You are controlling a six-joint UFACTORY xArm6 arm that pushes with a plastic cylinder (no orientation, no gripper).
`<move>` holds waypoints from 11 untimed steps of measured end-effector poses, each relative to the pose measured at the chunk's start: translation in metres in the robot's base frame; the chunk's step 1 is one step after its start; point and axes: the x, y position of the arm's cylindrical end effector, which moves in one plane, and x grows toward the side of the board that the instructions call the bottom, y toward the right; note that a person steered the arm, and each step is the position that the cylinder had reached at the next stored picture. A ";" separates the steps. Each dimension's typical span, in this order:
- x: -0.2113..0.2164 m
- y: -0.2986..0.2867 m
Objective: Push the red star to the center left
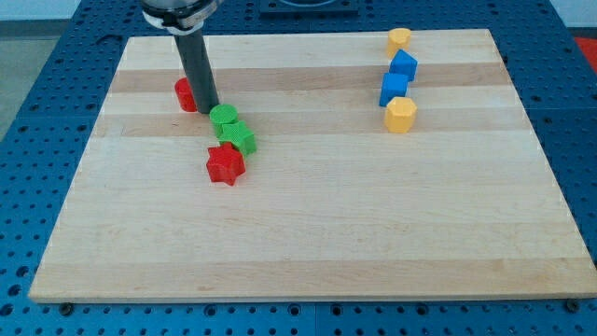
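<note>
The red star (pixel 225 164) lies on the wooden board (pixel 308 233), left of the middle. A green star-like block (pixel 238 137) touches it from above, and a green round block (pixel 223 117) is behind the green star. My tip (pixel 207 109) is at the end of the dark rod, just left of the green round block and above the red star. A red round block (pixel 187 94) sits behind the rod to its left, partly hidden by it.
At the view's upper right stands a column of blocks: a yellow block (pixel 399 38) at the top edge, two blue blocks (pixel 403 65) (pixel 394 89), and a yellow hexagonal block (pixel 400 115). A blue perforated table surrounds the board.
</note>
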 end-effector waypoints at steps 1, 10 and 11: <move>0.028 -0.004; 0.120 0.073; 0.102 0.037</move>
